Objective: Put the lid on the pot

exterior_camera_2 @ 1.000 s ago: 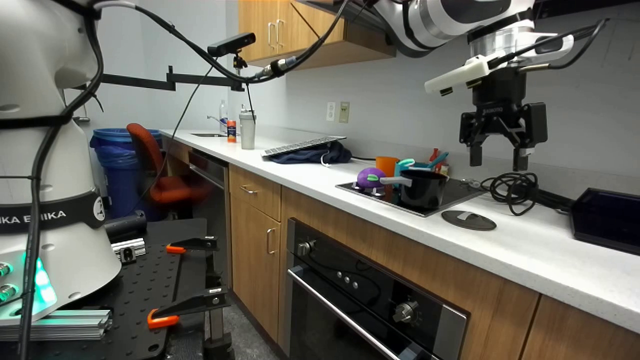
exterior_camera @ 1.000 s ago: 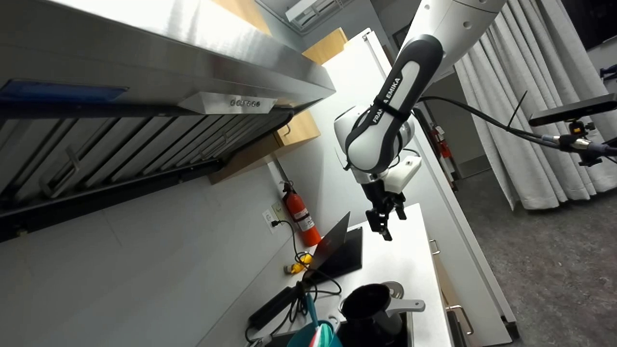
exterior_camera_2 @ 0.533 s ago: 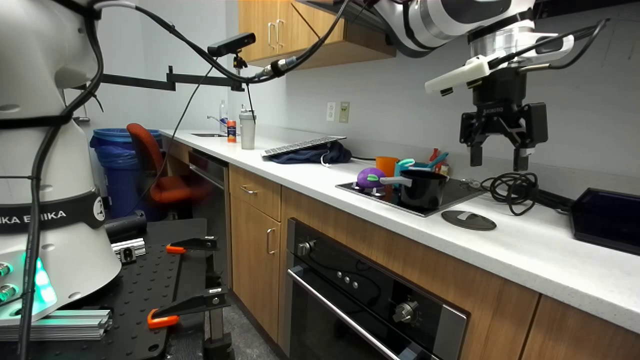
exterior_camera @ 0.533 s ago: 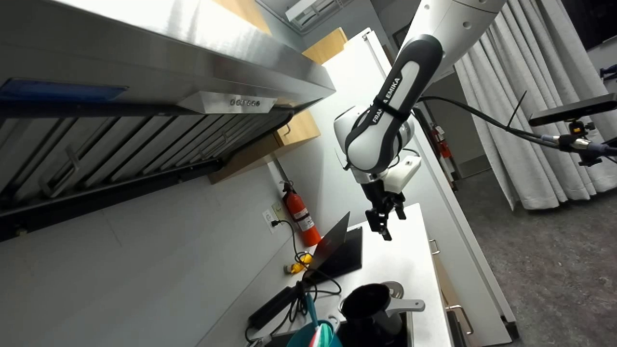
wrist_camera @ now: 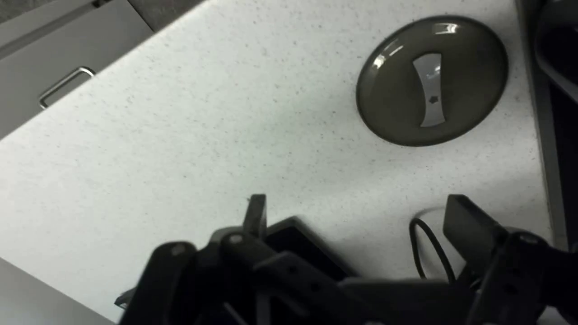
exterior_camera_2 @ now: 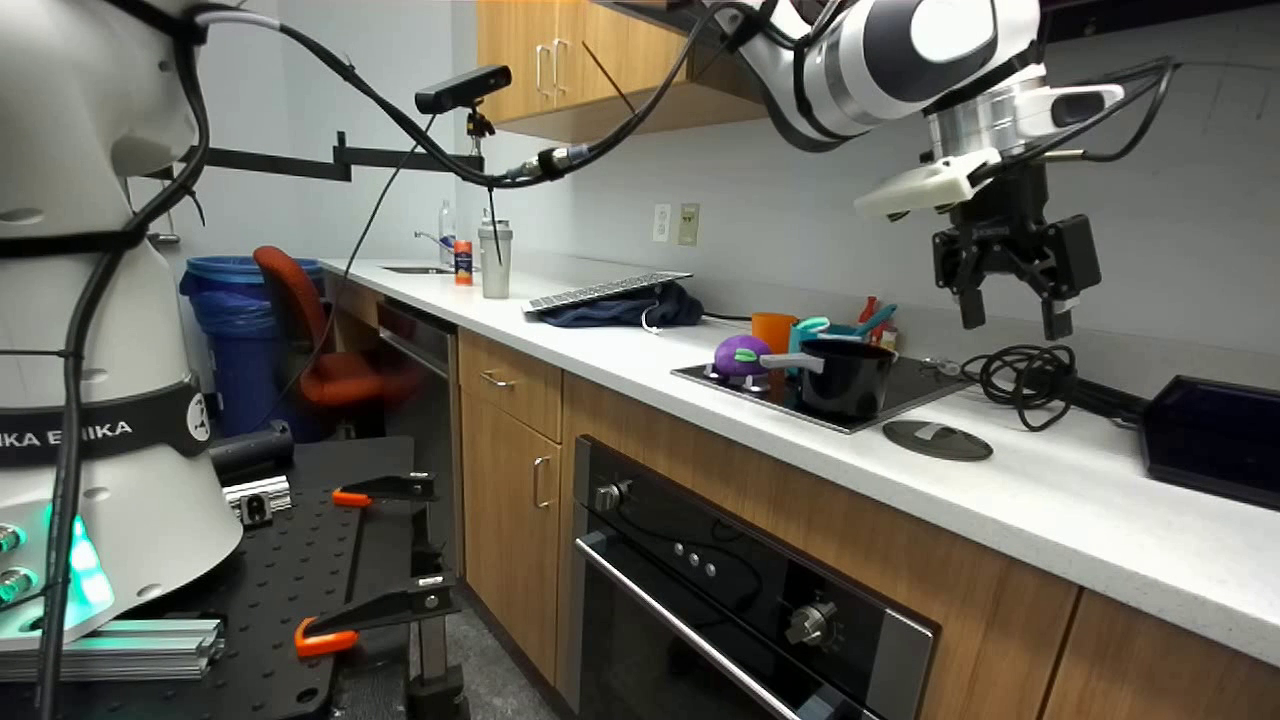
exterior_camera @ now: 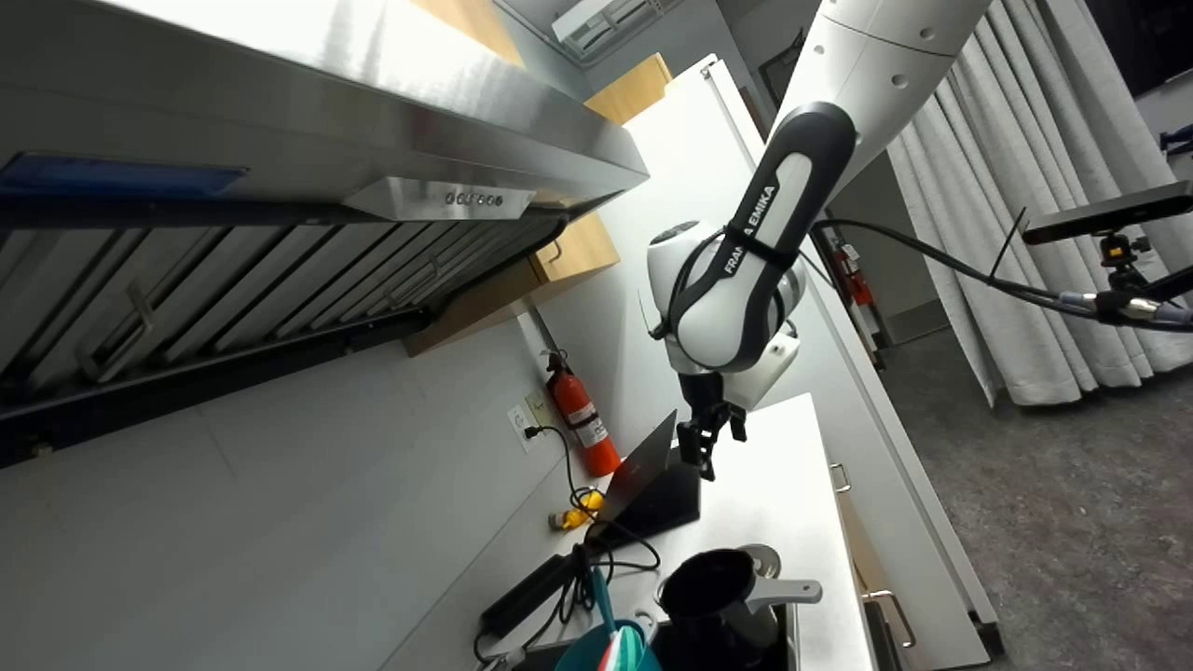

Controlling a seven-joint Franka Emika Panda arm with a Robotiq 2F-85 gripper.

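Observation:
The lid (exterior_camera_2: 960, 443) lies flat on the counter beside the hob in an exterior view, and is partly hidden behind the pot in an exterior view (exterior_camera: 767, 559). The wrist view shows it as a round grey glass disc (wrist_camera: 474, 95) with a pale bar handle, upper right. The black pot (exterior_camera_2: 845, 385) stands upright on the hob, its pale handle sticking out sideways; it also shows in an exterior view (exterior_camera: 713, 620). My gripper (exterior_camera_2: 1015, 318) is open and empty, high above the counter, apart from the lid. Its spread fingers show in the wrist view (wrist_camera: 356, 201) and an exterior view (exterior_camera: 723, 454).
A coiled black cable (exterior_camera_2: 1025, 378) and a dark open laptop-like object (exterior_camera_2: 1215, 440) lie on the counter. A purple object (exterior_camera_2: 740, 353) and a teal container (exterior_camera: 596, 652) stand near the pot. A red fire extinguisher (exterior_camera: 585, 424) stands by the wall. A range hood (exterior_camera: 466, 130) hangs overhead.
The arm has moved and the gripper has tilted. In an exterior view the gripper has shifted left, toward the wall. It remains open. The lid and the pot have not moved.

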